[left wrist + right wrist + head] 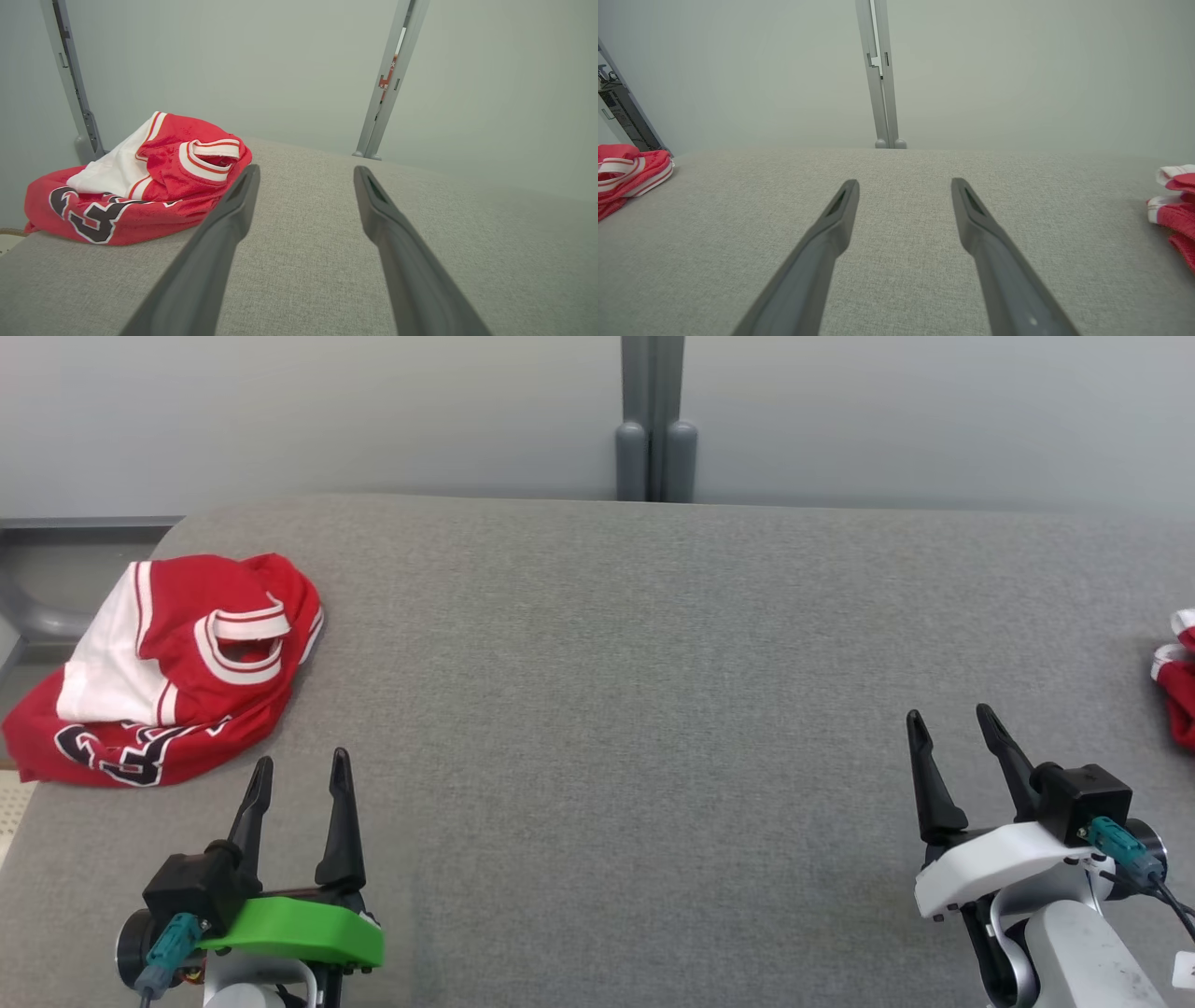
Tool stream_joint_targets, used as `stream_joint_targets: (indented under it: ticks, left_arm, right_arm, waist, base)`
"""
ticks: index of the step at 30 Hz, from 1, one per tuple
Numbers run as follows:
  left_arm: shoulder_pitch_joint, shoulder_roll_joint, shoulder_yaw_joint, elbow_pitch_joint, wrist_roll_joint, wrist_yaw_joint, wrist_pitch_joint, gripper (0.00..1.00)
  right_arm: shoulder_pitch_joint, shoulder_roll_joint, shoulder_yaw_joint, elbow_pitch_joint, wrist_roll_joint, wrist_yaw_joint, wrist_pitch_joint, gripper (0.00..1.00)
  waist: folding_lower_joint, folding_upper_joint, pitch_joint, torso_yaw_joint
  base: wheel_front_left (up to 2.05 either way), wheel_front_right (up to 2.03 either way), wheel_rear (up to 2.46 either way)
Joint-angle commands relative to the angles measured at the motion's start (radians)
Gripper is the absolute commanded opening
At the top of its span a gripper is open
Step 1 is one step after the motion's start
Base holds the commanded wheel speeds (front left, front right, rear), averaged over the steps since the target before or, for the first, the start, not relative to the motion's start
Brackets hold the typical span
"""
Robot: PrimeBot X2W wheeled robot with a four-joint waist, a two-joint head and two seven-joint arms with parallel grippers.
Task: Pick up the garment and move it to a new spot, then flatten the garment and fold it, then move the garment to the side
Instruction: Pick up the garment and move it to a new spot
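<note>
Garment (177,663): red, white panel, red-and-white striped trim, black lettering edged white. Counter (607,709): grey, fine weave. Fingers (341,821): black. Second garment (1178,681), counter's right edge: red, white bands.

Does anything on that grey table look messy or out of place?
The red jersey lies crumpled at the table's left edge, seemingly overhanging it. Another red-and-white garment sits bunched at the right edge.

A grey post (653,420) stands behind the grey table (653,663).

Red garment (187,191), large black white-edged characters on it, partly hidden by folds, none clearly readable
</note>
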Motion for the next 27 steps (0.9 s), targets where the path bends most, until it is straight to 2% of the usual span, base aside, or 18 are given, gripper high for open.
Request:
stream_joint_targets:
  ticks: [1, 9, 15, 21, 27]
  left_arm:
    - [-0.001, 0.003, 0.008, -0.001, -0.002, 0.003, -0.001, 1.0]
    - [0.012, 0.003, 0.013, -0.005, 0.005, 0.004, -0.001, 1.0]
    - [0.027, 0.003, 0.028, -0.006, 0.011, 0.005, -0.001, 1.0]
    - [0.034, 0.003, 0.039, -0.007, 0.014, 0.001, -0.001, 1.0]
    - [0.034, 0.003, 0.043, -0.009, 0.011, 0.005, -0.001, 1.0]
  right_arm:
    - [-0.001, 0.0, 0.003, 0.002, 0.0, -0.002, -0.002, 1.0]
    - [0.008, 0.001, 0.008, 0.004, 0.002, -0.002, -0.002, 1.0]
    - [0.006, 0.01, 0.023, 0.007, -0.003, -0.002, -0.002, 1.0]
    - [0.009, 0.01, 0.025, 0.012, 0.003, -0.002, -0.002, 1.0]
    - [0.012, 0.009, 0.028, 0.008, 0.001, -0.002, -0.002, 1.0]
  waist:
    - [0.0, -0.0001, -0.001, 0.089]
    - [0.0, -0.0001, -0.006, 0.246]
    - [0.0, -0.0001, -0.011, 0.322]
    - [0.0, -0.0001, -0.014, 0.36]
    - [0.0, -0.0001, -0.01, 0.366]
  base:
    - [0.0, 0.0, 0.0]
    - [0.0, 0.0, 0.0]
    - [0.0, 0.0, 0.0]
    - [0.0, 0.0, 0.0]
    - [0.0, 0.0, 0.0]
